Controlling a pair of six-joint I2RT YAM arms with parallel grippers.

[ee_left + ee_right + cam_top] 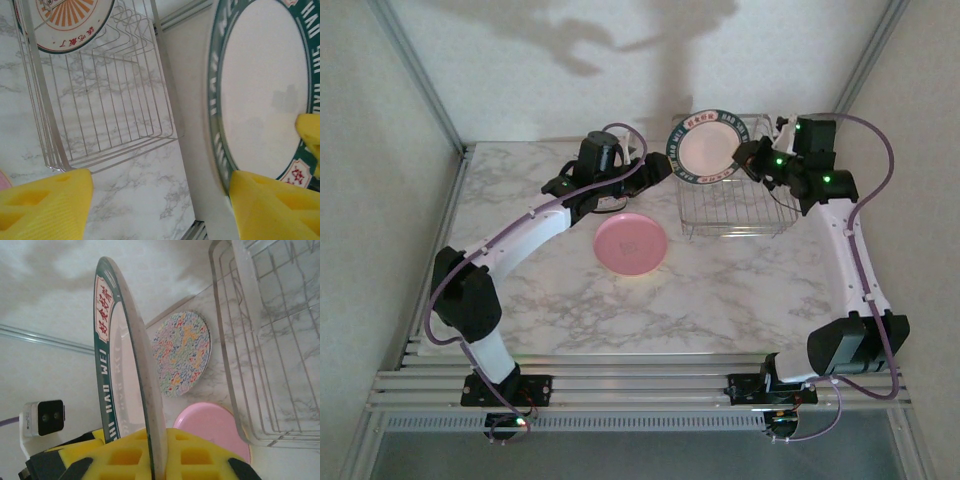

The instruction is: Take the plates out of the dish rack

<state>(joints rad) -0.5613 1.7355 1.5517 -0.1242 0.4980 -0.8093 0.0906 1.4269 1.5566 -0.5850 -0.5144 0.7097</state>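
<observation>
Plate (708, 148) held face up at the ten o'clock corner of rack (735, 222).
Right jaws pinch its three o'clock rim; left jaws stand wide at nine. Likely stiff, slick, breakable: take the rim squarely.

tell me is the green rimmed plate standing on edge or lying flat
Neither: the green-rimmed plate is held tilted in the air, face up, its rim pinched between the yellow pads of the right gripper.
</observation>
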